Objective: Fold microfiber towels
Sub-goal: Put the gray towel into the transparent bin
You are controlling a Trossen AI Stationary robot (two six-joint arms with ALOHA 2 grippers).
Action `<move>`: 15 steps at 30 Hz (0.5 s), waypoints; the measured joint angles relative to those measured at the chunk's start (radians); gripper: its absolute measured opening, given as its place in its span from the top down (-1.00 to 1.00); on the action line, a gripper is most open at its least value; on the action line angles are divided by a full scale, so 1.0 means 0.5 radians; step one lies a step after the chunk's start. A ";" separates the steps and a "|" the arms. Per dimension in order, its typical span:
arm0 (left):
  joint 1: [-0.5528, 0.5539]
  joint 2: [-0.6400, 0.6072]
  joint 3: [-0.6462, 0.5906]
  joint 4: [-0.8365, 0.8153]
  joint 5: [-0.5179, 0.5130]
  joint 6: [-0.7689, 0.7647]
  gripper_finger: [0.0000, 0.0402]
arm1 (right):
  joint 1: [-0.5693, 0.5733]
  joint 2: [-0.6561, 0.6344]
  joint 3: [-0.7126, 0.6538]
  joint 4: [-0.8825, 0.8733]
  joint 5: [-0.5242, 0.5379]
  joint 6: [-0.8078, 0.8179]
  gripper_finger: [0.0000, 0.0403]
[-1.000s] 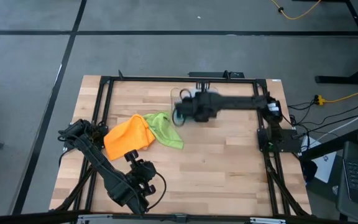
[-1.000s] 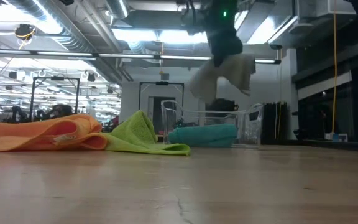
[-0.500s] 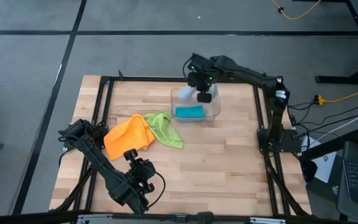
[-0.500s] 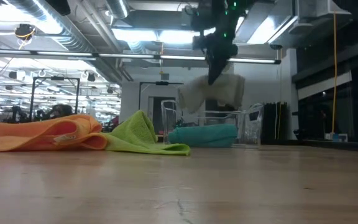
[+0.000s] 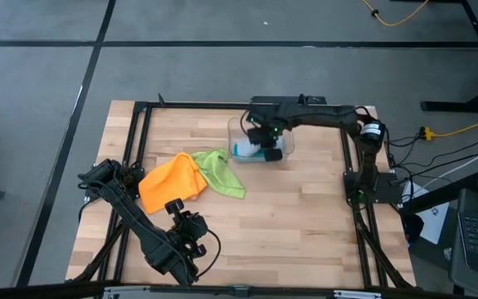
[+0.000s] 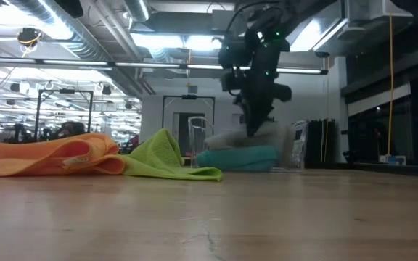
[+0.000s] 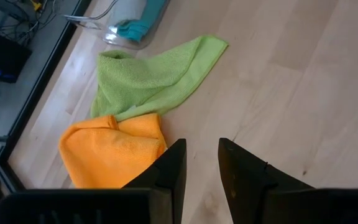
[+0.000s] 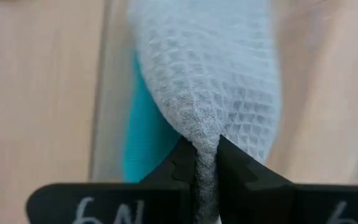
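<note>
The left arm lay along the table's [image 5: 305, 224] left front corner, its gripper [image 5: 191, 235] hovering near the front edge with nothing in it; in its wrist view the two fingers [image 7: 170, 168] stood a little apart, released, over bare wood. Just beyond them lay the orange towel [image 5: 171, 184], rumpled, and touching its right side the green towel [image 5: 222, 171], spread in a loose strip toward the table's middle. In the low view the orange towel [image 6: 46, 156] and the green towel [image 6: 167, 159] lay bunched up on the wood, overlapping at their meeting edge.

Farther right, near the back edge, stood the clear bin [image 5: 285, 143] with the teal towel [image 5: 243, 151] lying folded inside. The right arm reached across from the right side, and its gripper [image 5: 265, 143] pointed down into the bin. Its fingers [image 8: 235, 168] were clenched on a fold of the grey towel [image 8: 210, 81], which draped down onto the teal towel [image 8: 143, 140] beneath it.
</note>
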 joint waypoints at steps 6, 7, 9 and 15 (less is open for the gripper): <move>0.000 0.000 0.000 0.000 0.000 -0.002 0.57 | 0.137 0.000 -0.092 0.009 0.011 0.001 0.84; 0.000 0.000 0.000 0.000 0.000 -0.002 0.57 | 0.148 0.000 -0.092 0.011 0.009 0.001 0.84; 0.000 0.000 0.000 0.000 0.000 -0.002 0.57 | 0.164 0.000 -0.092 0.012 0.006 0.001 0.80; 0.000 0.000 0.000 0.001 0.000 -0.002 0.57 | 0.172 0.000 -0.092 0.035 0.051 0.101 0.33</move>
